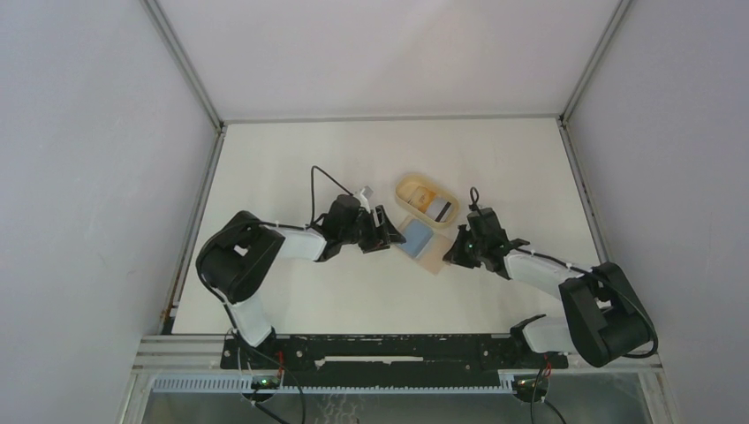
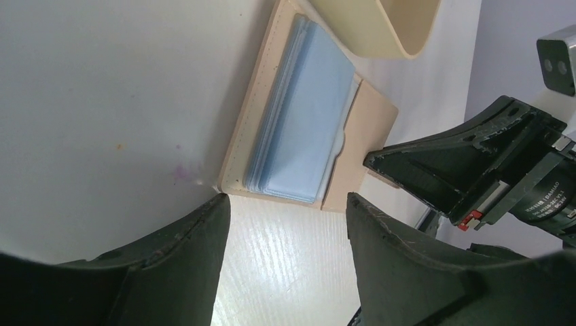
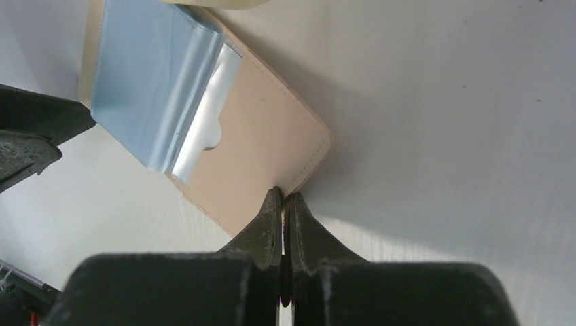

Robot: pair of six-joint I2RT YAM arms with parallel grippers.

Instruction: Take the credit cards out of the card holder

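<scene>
The tan card holder lies open and flat on the table, with a stack of blue-grey plastic card sleeves inside it. In the left wrist view the sleeves lie flat in the holder. My left gripper is open and empty just left of the sleeves, its fingertips short of the holder's edge. My right gripper is shut, pinching the near edge of the holder by its corner. The sleeves show beyond it.
An oval tan tray with a raised rim stands just behind the holder; a pale card with a dark stripe lies in it. Its wall shows in the left wrist view. White walls enclose the table.
</scene>
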